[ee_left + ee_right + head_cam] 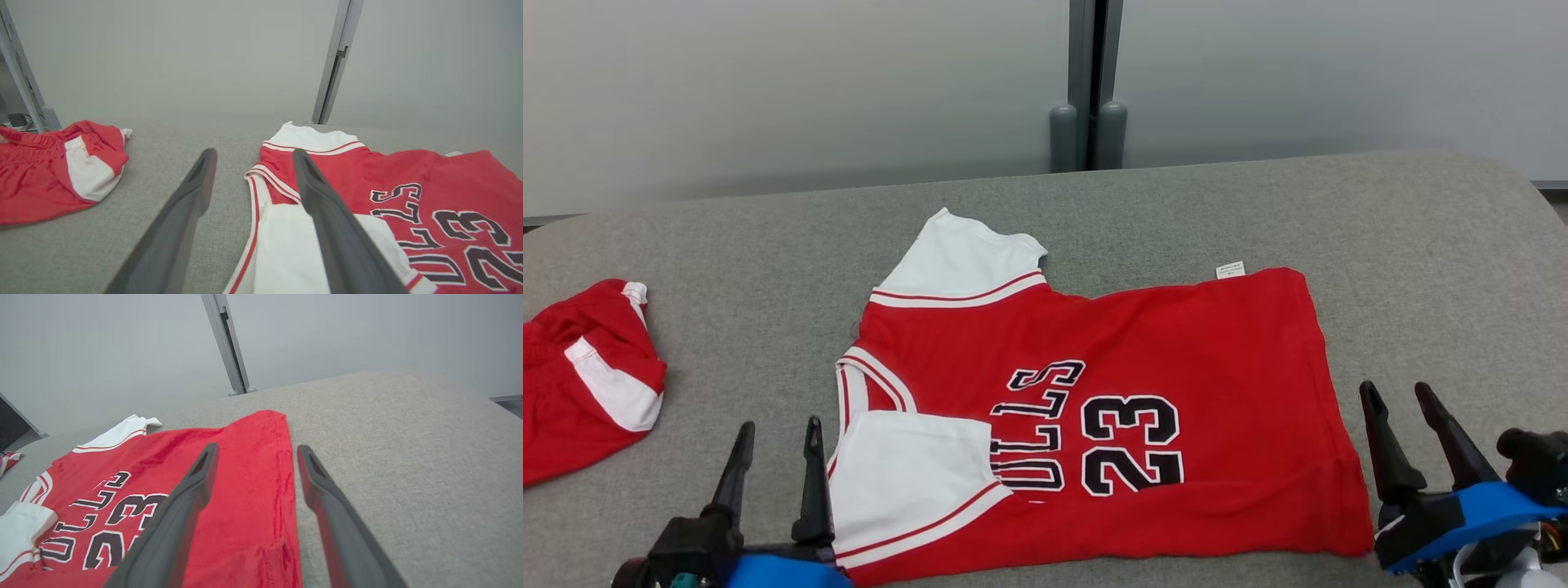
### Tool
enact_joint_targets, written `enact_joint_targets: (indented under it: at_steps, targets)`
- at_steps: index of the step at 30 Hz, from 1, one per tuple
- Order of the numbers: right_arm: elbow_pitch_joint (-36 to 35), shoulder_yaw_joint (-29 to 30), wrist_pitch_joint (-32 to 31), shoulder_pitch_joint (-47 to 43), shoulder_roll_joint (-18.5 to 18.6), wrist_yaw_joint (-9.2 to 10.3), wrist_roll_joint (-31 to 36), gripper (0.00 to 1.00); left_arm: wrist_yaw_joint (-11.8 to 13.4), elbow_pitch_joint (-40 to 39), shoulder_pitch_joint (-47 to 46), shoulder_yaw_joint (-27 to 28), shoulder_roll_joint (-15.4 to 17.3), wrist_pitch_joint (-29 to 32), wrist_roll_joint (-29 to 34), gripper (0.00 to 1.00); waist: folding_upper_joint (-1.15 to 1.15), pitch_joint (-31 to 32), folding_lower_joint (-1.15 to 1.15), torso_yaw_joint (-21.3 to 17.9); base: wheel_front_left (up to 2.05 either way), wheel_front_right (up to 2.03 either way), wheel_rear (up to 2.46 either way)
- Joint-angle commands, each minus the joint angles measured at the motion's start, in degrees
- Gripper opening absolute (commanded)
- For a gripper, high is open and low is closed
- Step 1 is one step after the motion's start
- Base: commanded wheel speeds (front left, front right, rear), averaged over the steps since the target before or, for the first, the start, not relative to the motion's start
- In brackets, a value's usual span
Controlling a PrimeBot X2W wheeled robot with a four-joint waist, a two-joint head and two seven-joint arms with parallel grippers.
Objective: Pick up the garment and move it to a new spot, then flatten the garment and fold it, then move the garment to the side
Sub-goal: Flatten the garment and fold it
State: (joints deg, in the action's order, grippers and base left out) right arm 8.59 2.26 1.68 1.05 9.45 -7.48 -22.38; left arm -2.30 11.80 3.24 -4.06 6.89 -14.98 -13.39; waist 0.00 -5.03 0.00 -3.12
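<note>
The garment is a red jersey with white sleeves and the black number 23, lying spread on the grey table, collar to the left, hem to the right. Its near sleeve is folded in over the chest. My left gripper stands open just left of the collar, with nothing between its fingers. In the left wrist view the left gripper straddles the collar edge of the garment. My right gripper stands open just right of the hem; in the right wrist view the right gripper sits over the hem edge of the garment.
A second red and white piece of clothing lies bunched at the table's left edge, also seen as the bunched clothing in the left wrist view. A pale partition wall with a grey post stands behind the table. Bare grey cloth stretches right of the hem.
</note>
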Motion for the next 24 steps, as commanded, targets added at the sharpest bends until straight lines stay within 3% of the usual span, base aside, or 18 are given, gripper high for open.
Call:
enact_joint_targets:
  at_steps: [1,10,24]
  targets:
    - [-0.1,-0.3,1.6,1.7,-0.6,-0.03,0.7,1.0,0.2,-1.2,-1.7,0.8,0.4,-0.2,0.7,1.0,0.0,0.0,0.0,-0.2,0.0,0.0,0.0]
    - [2.7,-2.9,7.7,7.1,-2.9,-0.03,3.5,1.0,-0.2,-3.0,-5.5,3.7,0.9,-0.3,2.1,1.0,0.0,0.4,0.0,-1.1,0.0,0.0,0.0]
    - [9.6,-5.0,11.7,11.2,-4.8,-0.03,5.8,1.0,-2.7,2.3,-8.3,6.5,1.4,-0.3,2.4,1.0,0.0,0.8,0.0,-1.1,0.0,0.0,0.0]
